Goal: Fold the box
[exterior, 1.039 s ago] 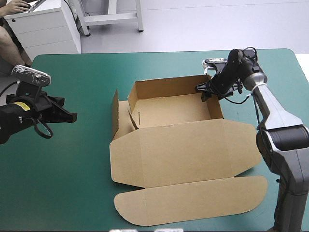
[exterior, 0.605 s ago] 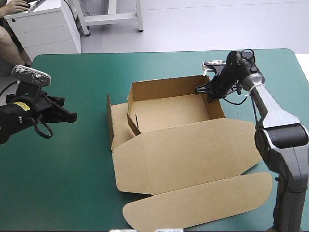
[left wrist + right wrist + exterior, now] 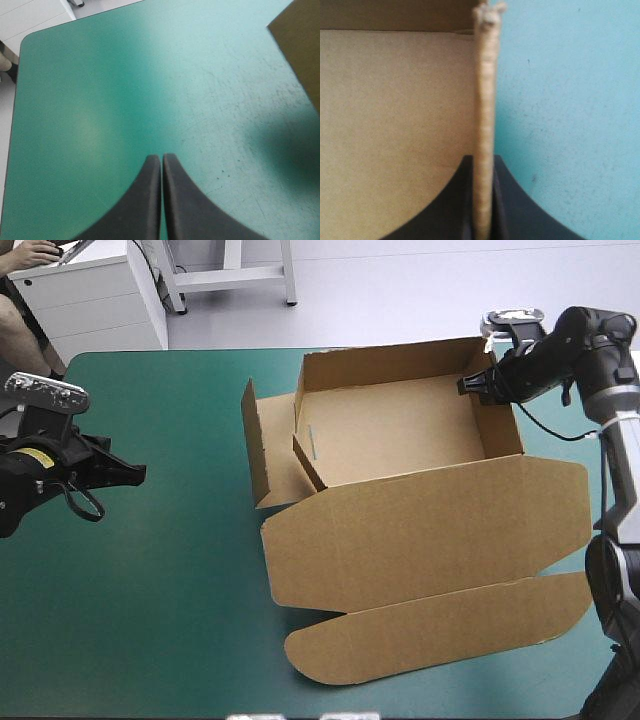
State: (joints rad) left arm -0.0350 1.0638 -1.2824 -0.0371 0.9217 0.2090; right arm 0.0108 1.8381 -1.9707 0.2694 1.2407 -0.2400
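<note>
Overhead, the box (image 3: 400, 430) is held up off the cover, right of centre, as an open tray. Its far wall and right wall (image 3: 497, 425) are up, and the lid (image 3: 430, 530) lies flat toward the near edge. The left flap (image 3: 258, 445) stands loose outside the tray, with a smaller flap angled inward beside it. The right gripper (image 3: 470, 383) is at the far end of the right wall. The left gripper (image 3: 135, 472) hangs near the left edge, well apart from the box.

From the left wrist, its black fingers meet in one arch over bare cover, holding nothing, and only a corner of the box (image 3: 300, 45) shows ahead.

From the right wrist, the right gripper (image 3: 483, 165) is clamped on the wall's top edge (image 3: 484, 90), with the tray floor on one side and cover on the other.

The step looks like lifting the box by its right wall. The left side seems unfinished, so the next move likely needs the left gripper to cross over, raise that flap and tuck it while the right one holds on.
</note>
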